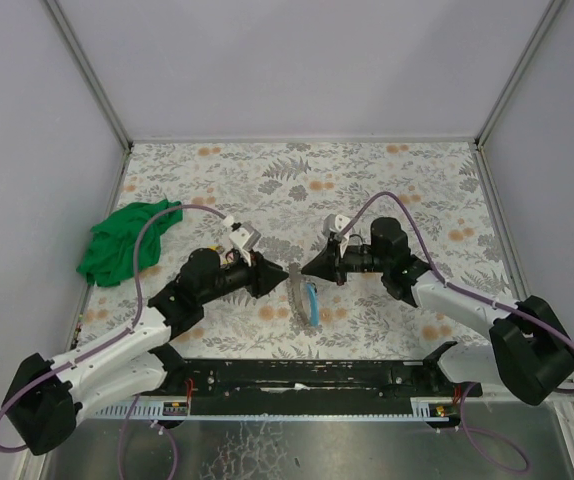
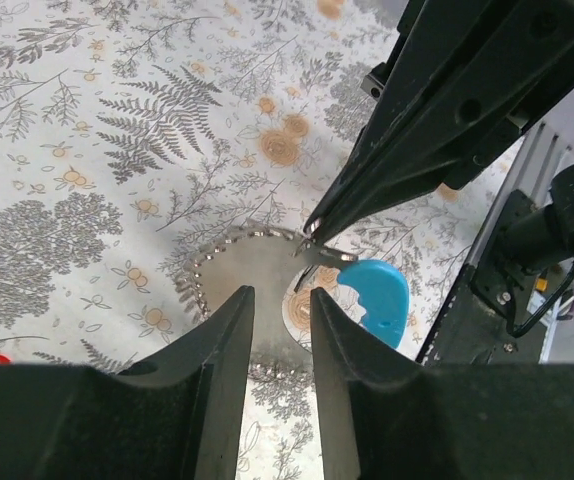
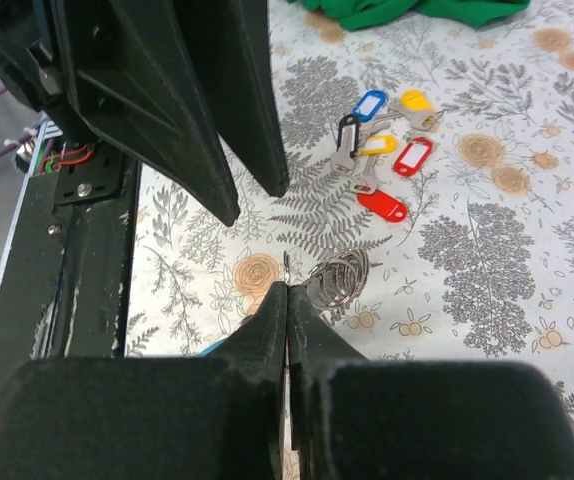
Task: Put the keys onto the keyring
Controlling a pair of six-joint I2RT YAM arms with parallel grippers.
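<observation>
The keyring (image 1: 301,292) lies between the two gripper tips, with a grey part (image 2: 250,268) and a light-blue arc (image 2: 378,300). My right gripper (image 3: 287,292) is shut on a thin metal end of the keyring; its tips also show in the left wrist view (image 2: 313,230). My left gripper (image 2: 282,305) is open, its fingertips pointing at the grey part, just short of it. The keys (image 3: 379,150), with red, blue, yellow and black tags, lie in a cluster on the table beyond the right gripper's fingers. They are hidden in the top view.
A green cloth (image 1: 125,240) lies bunched at the table's left edge. The keyring's grey part hangs just right of my right fingertips. A black rail (image 1: 297,375) runs along the near edge. White walls enclose the patterned table (image 1: 367,180).
</observation>
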